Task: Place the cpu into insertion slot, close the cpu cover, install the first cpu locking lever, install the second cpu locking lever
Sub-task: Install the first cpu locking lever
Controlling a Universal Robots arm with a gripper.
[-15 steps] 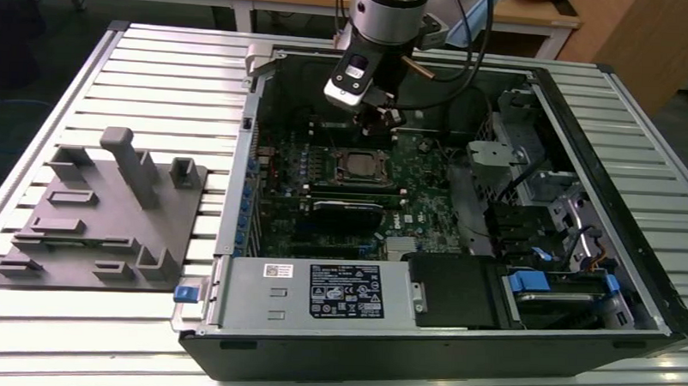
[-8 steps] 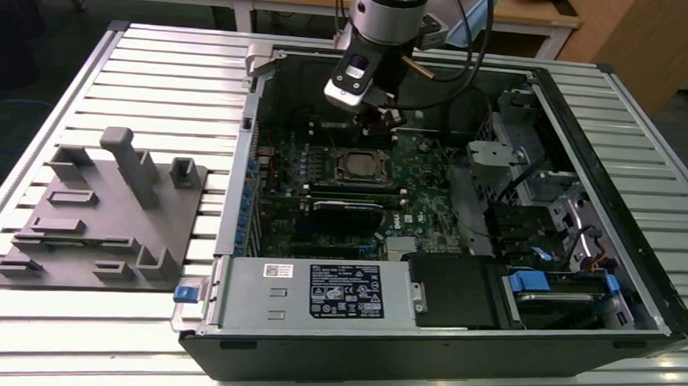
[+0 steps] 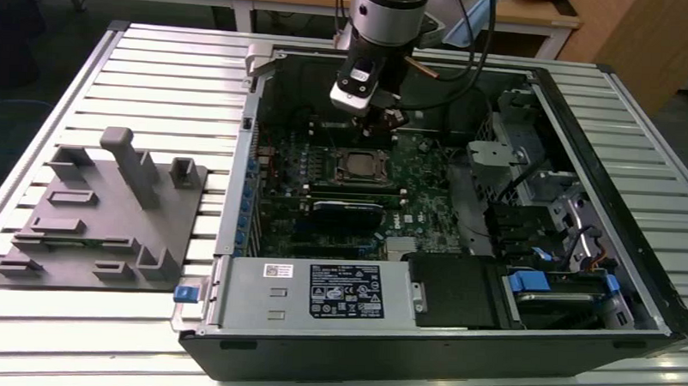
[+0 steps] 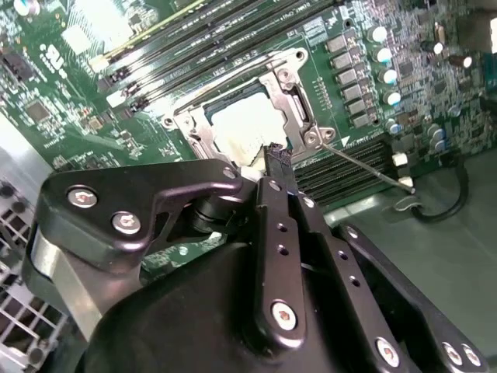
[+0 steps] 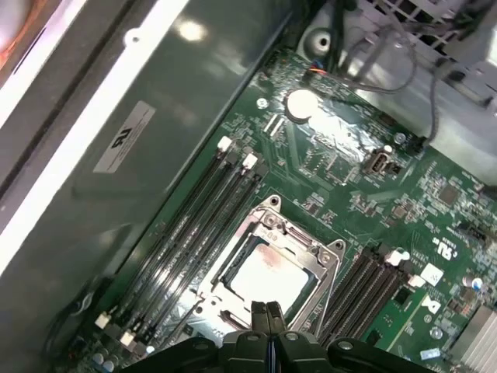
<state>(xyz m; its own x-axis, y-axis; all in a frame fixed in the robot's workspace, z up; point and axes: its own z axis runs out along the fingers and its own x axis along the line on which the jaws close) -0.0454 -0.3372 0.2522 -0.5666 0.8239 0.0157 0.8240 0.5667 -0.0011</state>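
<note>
Lab: slatted metal bench [image 3: 165,67], opened computer [image 3: 340,292]

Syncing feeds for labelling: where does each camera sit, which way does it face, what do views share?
Exterior view: off the arm, high, looking down into the computer case; arm and gripper show.
Second wrist view: on the wrist, looking along the shut gripper at the cpu.
First wrist view: on the wrist, facing the green circuit board; fingertips show.
Shared: the cpu cover.
</note>
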